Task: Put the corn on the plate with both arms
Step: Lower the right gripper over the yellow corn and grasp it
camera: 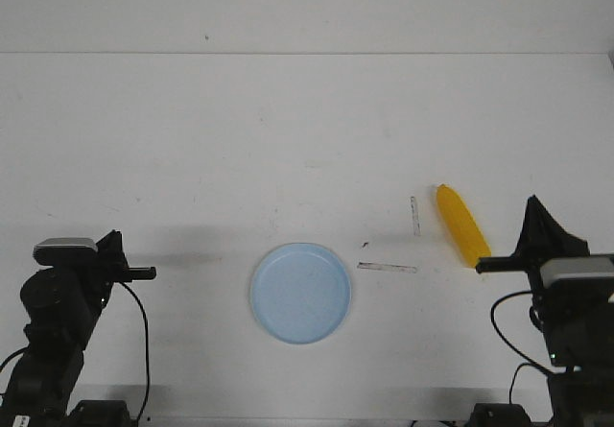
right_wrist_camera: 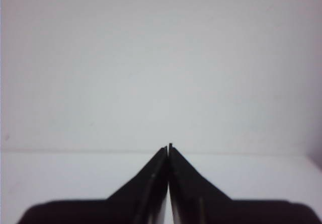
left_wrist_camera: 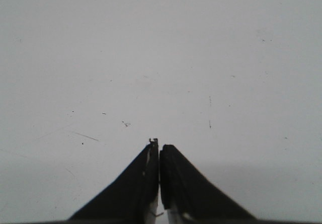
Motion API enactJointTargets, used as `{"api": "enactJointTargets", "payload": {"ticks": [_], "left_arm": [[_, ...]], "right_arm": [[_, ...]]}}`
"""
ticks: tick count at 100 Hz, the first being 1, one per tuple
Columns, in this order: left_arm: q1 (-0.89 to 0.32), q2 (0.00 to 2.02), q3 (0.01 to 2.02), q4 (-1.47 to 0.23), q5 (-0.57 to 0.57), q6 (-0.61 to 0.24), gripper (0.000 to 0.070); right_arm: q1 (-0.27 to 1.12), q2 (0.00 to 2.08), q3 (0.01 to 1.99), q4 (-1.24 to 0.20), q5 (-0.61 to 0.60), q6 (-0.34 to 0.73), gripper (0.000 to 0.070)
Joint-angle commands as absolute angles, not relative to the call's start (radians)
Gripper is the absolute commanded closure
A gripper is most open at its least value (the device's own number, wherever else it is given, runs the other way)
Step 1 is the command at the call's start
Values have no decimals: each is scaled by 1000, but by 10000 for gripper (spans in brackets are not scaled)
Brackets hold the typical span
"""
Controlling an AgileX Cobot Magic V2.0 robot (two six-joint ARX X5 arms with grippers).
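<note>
At the lower left of the front frame sits the left black jointed robot arm (camera: 58,321), topped by a grey-silver camera module (camera: 65,247), with a black cable (camera: 142,341) looping down its inner side. Its pointed black left gripper (camera: 144,273) points up the frame, and in the left wrist view the left gripper (left_wrist_camera: 159,146) has its two dark fingers pressed together along their length, with nothing between them and only bare, lightly scuffed white tabletop (left_wrist_camera: 161,58) ahead.

Moving toward the centre, a round pale blue shallow plastic plate (camera: 300,293) with a slightly raised rim lies flat in the lower middle of the frame, with nothing on it. Just right of the plate a thin grey strip (camera: 388,268) lies nearly level on the white table (camera: 288,130), and a second short strip (camera: 415,215) stands almost upright in the frame a little above it.

Further right, the smooth bright yellow elongated corn cob (camera: 461,225) lies on the table at a slant, its upper end near the short strip and its lower end close to the right arm. It is well apart from the plate.

At the lower right stands the right black jointed arm (camera: 566,321). The right gripper (camera: 531,201) points up the frame; in the right wrist view the right gripper (right_wrist_camera: 168,147) is closed to a hairline seam, holding nothing.
</note>
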State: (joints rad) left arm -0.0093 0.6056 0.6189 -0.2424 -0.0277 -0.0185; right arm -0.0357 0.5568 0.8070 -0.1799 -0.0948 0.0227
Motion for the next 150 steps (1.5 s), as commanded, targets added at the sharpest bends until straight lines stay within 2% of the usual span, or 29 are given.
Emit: {"api": "enactJointTargets", "payload": {"ticks": [1,7,10,31,36,43,81,107,126,138,144,150], "left_arm": [[-13,608,627,-231,-31,-27,700],[-16,608,627,-232,-31,-27,700],[-19,608,627,-233,-31,-27,700],[-27,608,627,-250,-31,-9,700],[-27,608,627,-258,-31,-9,700],[-27,608,627,-269,-30,-9,700],[-27,608,627,-273,-30,-8,700],[-27,608,627,-272,-31,-8,700],[-27,608,627,-270,-30,-8,700],[-27,608,627,-267,-30,-7,700],[-27,608,627,-268,-30,-7,700],[-27,608,627,-268,-31,-7,700]], "right_arm": [[-36,668,922,-237,-125,17,686],[-36,760,1013,-313,-152,17,644],[-36,807,1055,-348,-162,16,597],[-36,1052,1243,-545,-170,-39,151],[-36,1091,1253,-564,-172,-64,67],[-39,1137,1253,-586,-186,-108,1],[-54,1420,1253,-787,-182,-369,0],[-64,1588,1250,-785,-181,-400,0],[-66,1683,1249,-786,-111,-417,0],[-66,1713,1248,-787,-112,-416,6],[-66,1718,1248,-788,-112,-416,51],[-66,1718,1247,-788,-112,-416,170]]}}
